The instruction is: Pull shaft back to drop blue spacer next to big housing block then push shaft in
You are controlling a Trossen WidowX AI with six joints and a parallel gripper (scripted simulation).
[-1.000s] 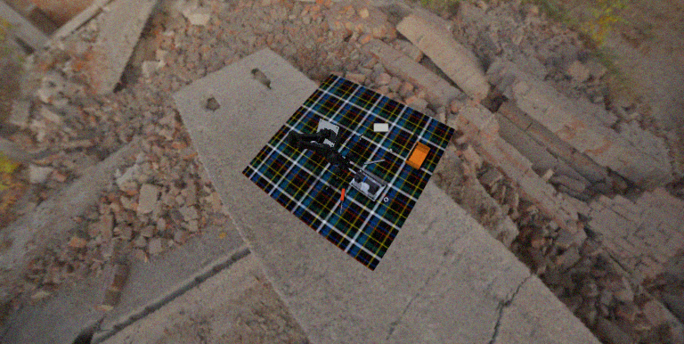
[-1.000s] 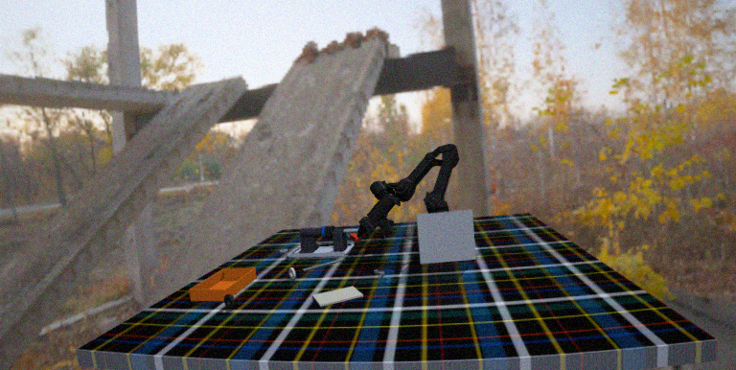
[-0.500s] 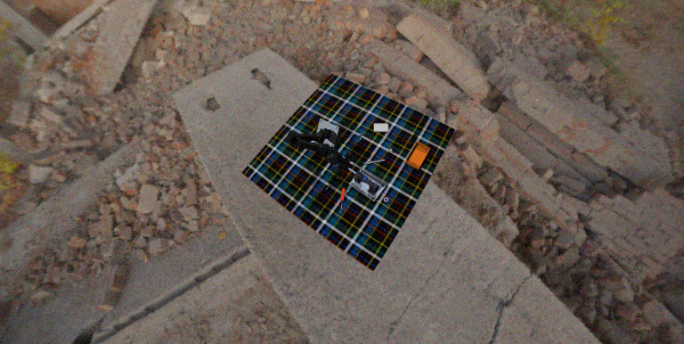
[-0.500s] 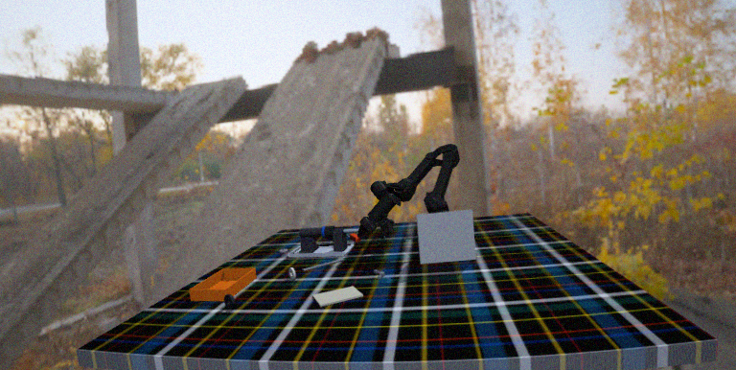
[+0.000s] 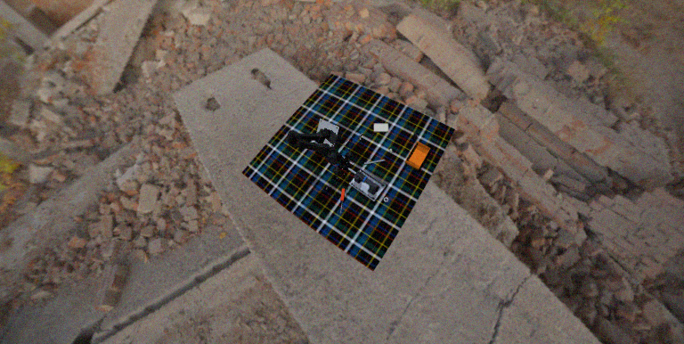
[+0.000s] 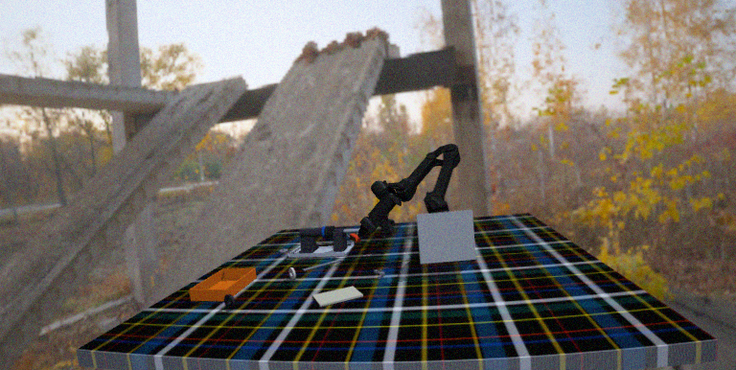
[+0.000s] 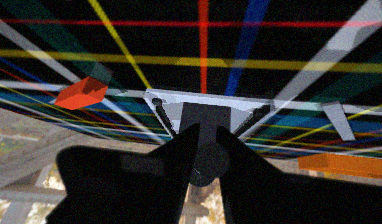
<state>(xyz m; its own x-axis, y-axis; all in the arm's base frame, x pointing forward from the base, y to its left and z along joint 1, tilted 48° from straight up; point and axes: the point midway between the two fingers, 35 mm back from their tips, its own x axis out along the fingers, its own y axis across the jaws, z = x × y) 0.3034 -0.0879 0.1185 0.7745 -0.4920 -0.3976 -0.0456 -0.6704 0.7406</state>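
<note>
The fixture's pale base plate [image 5: 354, 185] [image 6: 320, 251] [image 7: 164, 94] carries two dark upright blocks; the housing block [image 6: 308, 241] is the one farther from the arm. The dark shaft spans them. A blue spacer [image 5: 364, 179] [image 6: 323, 232] shows around it between the blocks, with dark parts beside it; these are too small to tell apart. My gripper [image 5: 348, 166] [image 6: 363, 228] [image 7: 208, 130] is at the arm-side end of the fixture, shut on the shaft's end. The fingers hide the gripped part. The near support block [image 7: 207, 112] [image 6: 339, 240] shows behind the fingertips.
A screwdriver with a red-orange handle [image 5: 343, 193] [image 7: 82, 95] lies beside the fixture. A thin rod [image 5: 374, 161] lies on its other side. An orange tray [image 5: 419, 155] [image 6: 205, 292] [image 7: 342, 163], a white slab [image 5: 381, 126] [image 6: 337, 296] and a grey panel [image 6: 446, 236] stand farther off.
</note>
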